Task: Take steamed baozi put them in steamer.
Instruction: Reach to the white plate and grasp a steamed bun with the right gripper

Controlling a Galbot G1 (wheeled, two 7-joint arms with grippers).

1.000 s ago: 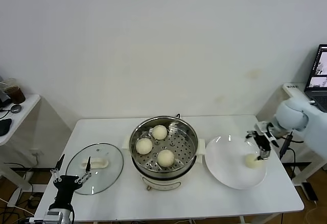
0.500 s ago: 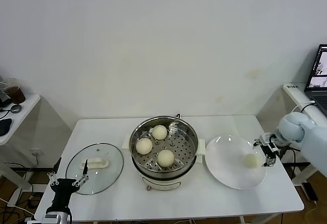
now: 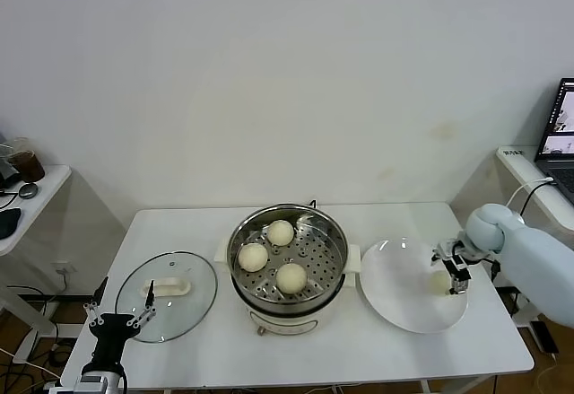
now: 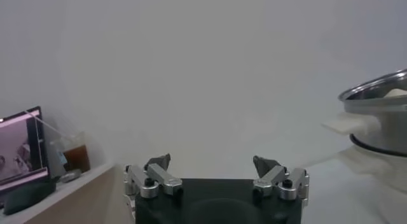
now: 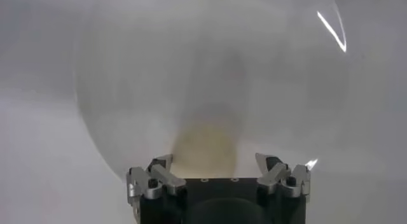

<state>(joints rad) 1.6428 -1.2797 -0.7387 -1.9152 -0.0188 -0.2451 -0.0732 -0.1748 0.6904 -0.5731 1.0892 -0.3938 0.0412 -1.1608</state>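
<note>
One steamed baozi [image 3: 439, 281] sits between the right gripper's [image 3: 457, 275] spread jaws on the plate [image 3: 395, 295]; an off-centre squeeze could roll it away.

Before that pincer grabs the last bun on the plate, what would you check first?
1. Right pincer straddles the round cream-white bun on the flat white plate: ok.
2. Its jaws stand apart: ok.
3. Bun actually gripped: not yet.
4. Shiny steel steamer pot uncovered, round glass lid lying aside: ok.
5. Free space on the perforated tray beside three buns: ok.
6. Left pincer open, raised by the lid, out of the way: ok.
</note>
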